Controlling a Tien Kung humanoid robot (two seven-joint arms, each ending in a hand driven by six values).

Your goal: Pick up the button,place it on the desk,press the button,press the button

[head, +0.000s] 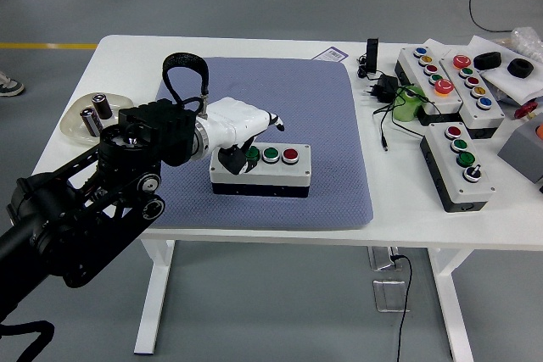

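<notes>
A white-topped button box (271, 167) with a black base lies on the blue mat (280, 99). It carries a black knob under the hand, two green buttons (270, 154) and a red button (290, 155). My left hand (244, 129) is white with black fingertips. It hovers over the box's left end, fingers curled and mostly closed, thumb down at the knob and left green button. It holds nothing. My right arm is out of view.
A clear dish (95, 114) with two cylinders sits at the left edge. Several more button boxes (458, 163), a black plug with cable (382, 91) and a green object (407, 106) crowd the right side.
</notes>
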